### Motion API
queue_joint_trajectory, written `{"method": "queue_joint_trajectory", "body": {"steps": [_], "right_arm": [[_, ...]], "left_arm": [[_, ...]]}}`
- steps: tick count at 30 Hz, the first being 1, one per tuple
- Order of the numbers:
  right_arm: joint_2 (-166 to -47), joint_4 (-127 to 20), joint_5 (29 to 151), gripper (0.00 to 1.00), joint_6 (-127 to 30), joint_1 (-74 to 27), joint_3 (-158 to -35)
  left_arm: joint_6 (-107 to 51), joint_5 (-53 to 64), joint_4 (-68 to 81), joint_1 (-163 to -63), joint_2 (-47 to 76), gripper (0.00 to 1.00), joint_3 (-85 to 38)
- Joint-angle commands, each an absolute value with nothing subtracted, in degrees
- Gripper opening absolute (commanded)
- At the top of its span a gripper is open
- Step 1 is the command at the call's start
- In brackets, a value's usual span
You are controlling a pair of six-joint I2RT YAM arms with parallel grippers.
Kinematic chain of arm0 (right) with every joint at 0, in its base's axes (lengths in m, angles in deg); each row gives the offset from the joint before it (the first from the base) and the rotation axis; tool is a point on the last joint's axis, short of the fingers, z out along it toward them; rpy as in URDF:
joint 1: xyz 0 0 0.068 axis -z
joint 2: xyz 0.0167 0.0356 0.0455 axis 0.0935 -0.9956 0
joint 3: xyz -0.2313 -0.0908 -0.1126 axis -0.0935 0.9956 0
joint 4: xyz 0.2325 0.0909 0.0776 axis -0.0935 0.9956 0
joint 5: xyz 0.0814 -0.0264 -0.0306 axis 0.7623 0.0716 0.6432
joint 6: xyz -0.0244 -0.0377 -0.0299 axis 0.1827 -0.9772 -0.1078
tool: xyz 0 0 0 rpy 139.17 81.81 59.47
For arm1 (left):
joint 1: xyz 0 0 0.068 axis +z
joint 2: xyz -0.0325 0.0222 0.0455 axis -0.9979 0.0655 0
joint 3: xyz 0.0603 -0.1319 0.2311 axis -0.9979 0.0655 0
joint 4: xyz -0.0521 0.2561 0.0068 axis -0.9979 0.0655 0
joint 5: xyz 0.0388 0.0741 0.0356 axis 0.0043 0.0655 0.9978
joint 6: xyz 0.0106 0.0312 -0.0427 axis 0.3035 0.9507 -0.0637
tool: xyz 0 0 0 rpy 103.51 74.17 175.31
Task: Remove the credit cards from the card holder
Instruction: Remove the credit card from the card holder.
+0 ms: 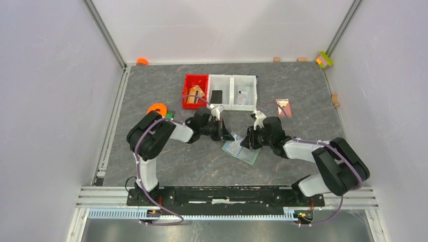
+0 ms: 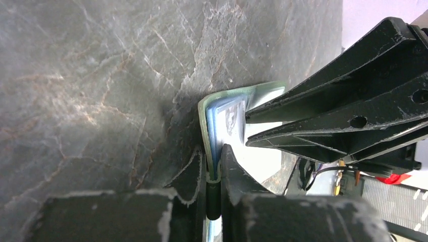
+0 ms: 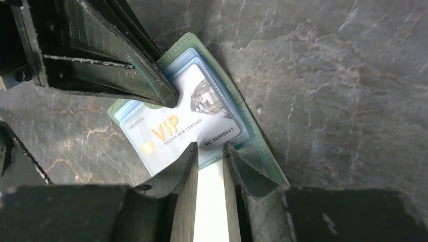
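Note:
The sage-green card holder lies open on the grey table between my two arms. My left gripper is shut on the card holder's edge, pinching the green cover and its blue pocket; from above, the left gripper sits at the holder's left side. A pale blue-white credit card marked VIP sits in the holder's clear pocket. My right gripper stands narrowly open, its tips over the card's lower edge with nothing pinched between them. Other cards are in the white bins.
A red bin and white bins stand at the back behind the grippers. A pink square item lies to the right, an orange ring to the left. Small blocks line the back wall.

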State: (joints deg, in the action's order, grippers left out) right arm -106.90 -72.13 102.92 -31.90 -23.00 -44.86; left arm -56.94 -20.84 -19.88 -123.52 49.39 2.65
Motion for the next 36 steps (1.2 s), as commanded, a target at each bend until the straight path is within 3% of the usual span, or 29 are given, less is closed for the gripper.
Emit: {"method": "queue_joint_trajectory", "body": {"steps": [1,5,12,17,21,25,29,32,36], "right_arm": [[-110.98,-72.13,100.62,0.30,-34.45,-22.58,-50.52],[-110.86,-76.15,99.10,0.33,-37.49,-20.66,-52.77],[-106.69,-98.67,94.63,0.41,-41.01,-20.64,-43.19],[-101.10,-91.06,85.35,0.42,-42.06,-20.65,-47.25],[-97.93,-89.00,84.63,0.44,-38.17,-20.63,-49.38],[-97.30,-106.14,87.10,0.46,-30.46,-22.62,-38.44],[-99.41,-102.65,87.01,0.47,-29.06,-23.18,-40.54],[-99.98,-106.87,86.05,0.49,-29.98,-23.03,-38.03],[-101.06,-111.19,85.91,0.49,-31.37,-23.02,-35.38]], "left_arm": [[-60.23,-23.09,-20.62,-124.84,53.96,0.02,1.01],[-59.45,-19.34,-24.39,-124.53,51.90,0.02,3.51],[-58.65,-16.73,-30.36,-123.12,50.51,0.02,7.24],[-54.87,-13.63,-23.18,-123.15,46.56,0.02,6.08],[-52.94,-12.97,-21.03,-123.55,42.99,0.02,6.23],[-52.36,-12.47,-21.73,-123.42,42.45,0.02,7.05],[-59.20,-12.07,-22.59,-123.83,39.86,0.02,6.96],[-67.00,-2.42,-19.92,-125.36,34.63,0.02,3.59],[-61.69,2.59,-23.59,-125.29,38.23,0.02,-0.68]]}}
